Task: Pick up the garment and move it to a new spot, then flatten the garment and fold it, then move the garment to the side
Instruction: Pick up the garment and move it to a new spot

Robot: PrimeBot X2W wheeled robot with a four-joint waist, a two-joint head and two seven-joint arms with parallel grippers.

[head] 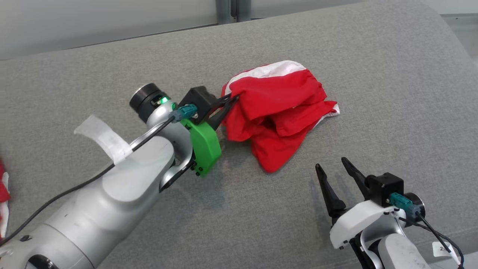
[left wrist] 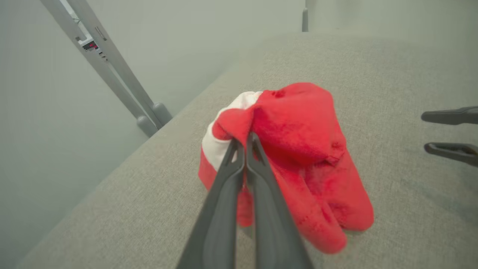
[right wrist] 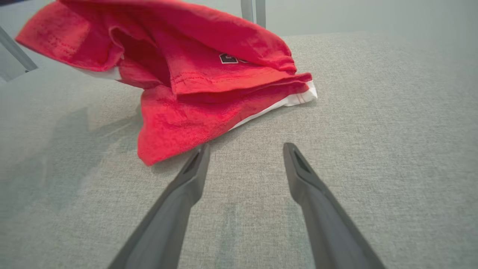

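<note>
Head view, read left to right.

9 o'clock edge: a scrap of red-and-white cloth (head: 3, 194), cut off by the frame. Cannot tell what it is.

8 o'clock: the silver left arm comes in and reaches toward 2 o'clock. There is a strip of white tape (head: 104, 139) on its cable and a green housing (head: 204, 146) at the wrist.

Left gripper (head: 230, 101): fingers pressed together, clamped on the 9 o'clock edge of the garment (head: 278, 108). In the left wrist view, both fingers meet on a red fold where it borders a white band.

Garment: red with white trim, bunched in a heap just toward 1 o'clock of centre on the grey upholstered surface (head: 336, 56). The gripped side stands clear of the surface. The 3 o'clock side and a lobe toward 6 o'clock rest on it. The right wrist view shows a small dark label on the red, unreadable.

5 o'clock: right gripper (head: 330, 163), fingers spread wide, holding nothing, tips aimed at 12 o'clock. In the right wrist view, one fingertip sits just beside the lowest red fold; contact cannot be told.
</note>
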